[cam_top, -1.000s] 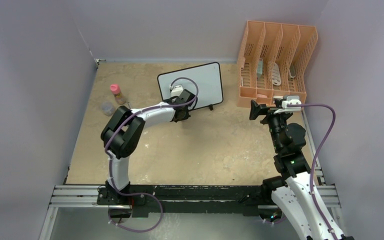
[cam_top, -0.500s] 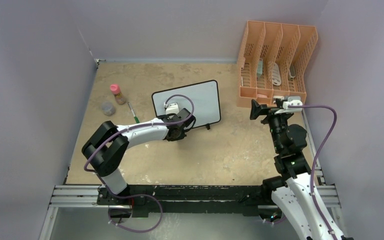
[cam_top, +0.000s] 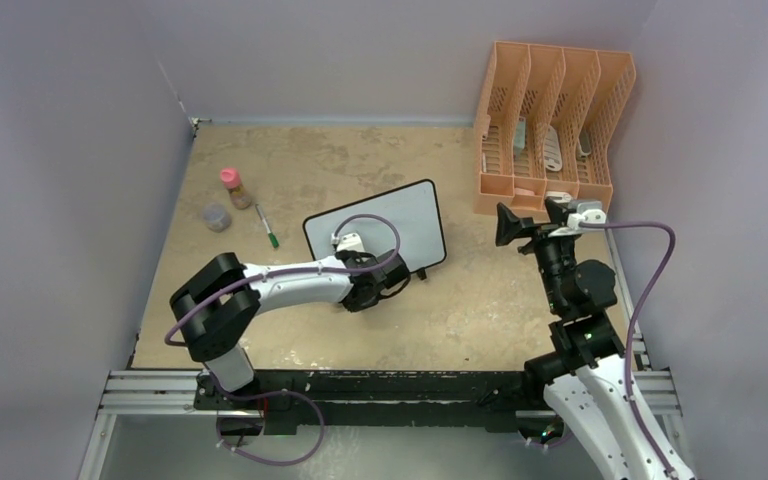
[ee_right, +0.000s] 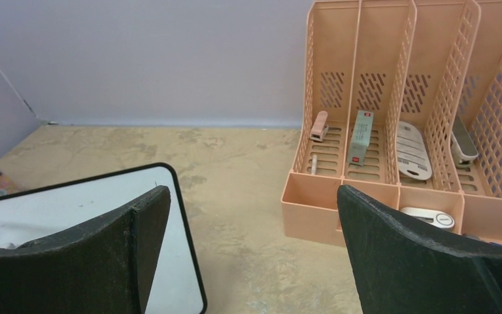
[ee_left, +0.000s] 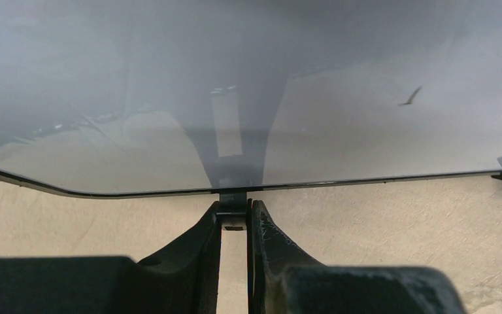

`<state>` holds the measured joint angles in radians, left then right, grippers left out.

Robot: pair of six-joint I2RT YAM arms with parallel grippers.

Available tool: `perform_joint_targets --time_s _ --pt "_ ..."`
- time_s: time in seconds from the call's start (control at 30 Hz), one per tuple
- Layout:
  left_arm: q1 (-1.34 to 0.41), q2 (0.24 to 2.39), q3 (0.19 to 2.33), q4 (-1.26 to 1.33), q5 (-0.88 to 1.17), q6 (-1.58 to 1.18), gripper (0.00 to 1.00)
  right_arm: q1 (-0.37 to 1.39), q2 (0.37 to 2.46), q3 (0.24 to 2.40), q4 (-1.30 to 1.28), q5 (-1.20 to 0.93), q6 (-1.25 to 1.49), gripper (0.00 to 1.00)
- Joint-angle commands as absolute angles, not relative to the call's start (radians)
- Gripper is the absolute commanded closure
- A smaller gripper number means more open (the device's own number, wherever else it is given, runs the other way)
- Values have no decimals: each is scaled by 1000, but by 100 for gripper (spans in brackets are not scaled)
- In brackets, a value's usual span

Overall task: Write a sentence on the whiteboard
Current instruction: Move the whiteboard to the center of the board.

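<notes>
The whiteboard [cam_top: 395,222] lies tilted on the tan table, a white board in a thin black frame. My left gripper [cam_top: 365,281] sits at the board's near edge, shut on one of its little black feet [ee_left: 234,210]. Its other foot [cam_top: 423,273] sticks out to the right. The sentence is out of view: the white face [ee_left: 340,131] carries only one small dark stroke [ee_left: 410,97]. A green marker [cam_top: 268,229] lies on the table left of the board. My right gripper [cam_top: 520,226] hovers open and empty right of the board [ee_right: 65,203], in front of the rack.
An orange file rack [cam_top: 550,130] with small items in its slots stands at the back right. A pink-capped bottle [cam_top: 232,187] and a small jar [cam_top: 217,216] stand at the left. Grey walls close in the table on three sides.
The left arm has drawn the whiteboard nearer, still gripping its foot, which uncovered the green marker. The right gripper has barely shifted and stays open.
</notes>
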<state>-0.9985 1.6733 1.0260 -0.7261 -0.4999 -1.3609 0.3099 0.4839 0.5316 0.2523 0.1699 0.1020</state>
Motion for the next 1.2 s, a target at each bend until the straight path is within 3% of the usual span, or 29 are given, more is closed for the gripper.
perform_joint_targets --time_s 0.0,0.27,0.57,0.7,0.97,1.17 --pt "-1042 1696 1068 -834 -517 -1480 100 337 466 532 293 196 127 1" --pt "-1073 1741 1088 -805 -501 -1491 99 362 449 530 287 202 133 1" --pt "-1095 1693 1152 -924 -503 -1492 60 372 440 526 291 201 132 1" --pt "-1107 1633 1188 -992 -492 -1462 48 374 437 526 291 201 130 1" --pt "-1109 1460 1322 -1117 -573 -1308 30 374 449 527 284 211 124 1" --pt "-1055 1385 1419 -1103 -661 -1052 23 374 459 525 281 228 119 1"
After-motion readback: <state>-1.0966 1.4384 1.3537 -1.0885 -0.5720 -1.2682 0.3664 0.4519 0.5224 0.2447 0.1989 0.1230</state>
